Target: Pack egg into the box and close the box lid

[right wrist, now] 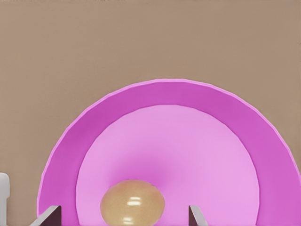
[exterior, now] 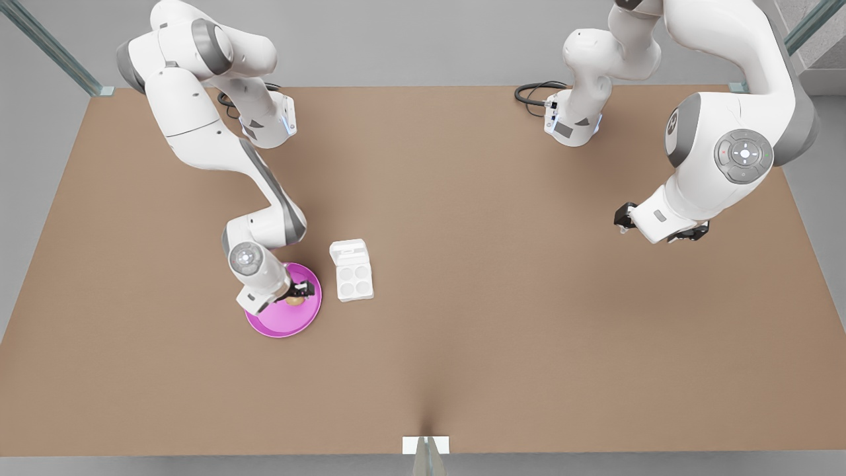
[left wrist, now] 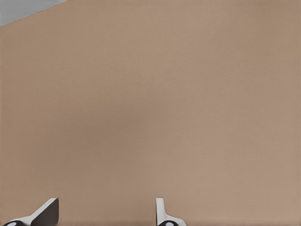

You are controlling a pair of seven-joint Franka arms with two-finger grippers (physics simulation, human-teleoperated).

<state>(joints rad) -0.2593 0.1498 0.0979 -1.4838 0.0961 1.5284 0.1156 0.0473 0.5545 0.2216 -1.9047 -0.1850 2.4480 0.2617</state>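
Note:
The tan-brown egg [right wrist: 132, 204] lies on a round pink plate [right wrist: 221, 122], at the front view's left. My right gripper [right wrist: 123, 217] is lowered over the plate, open, with one finger on each side of the egg [exterior: 295, 301] and a gap between each finger and the shell. The white box [exterior: 355, 281] stands just beside the plate [exterior: 281, 325], its four cups bare and the box lid [exterior: 348, 252] standing open at the back edge. My left gripper [exterior: 623, 221] waits above the table at the front view's right, open [left wrist: 106, 219], holding nothing.
The brown table [exterior: 462, 330] stretches wide between the two arms. Black cables [exterior: 532, 92] lie near the arm bases at the far edge. A small white marker [exterior: 425, 445] sits at the near edge.

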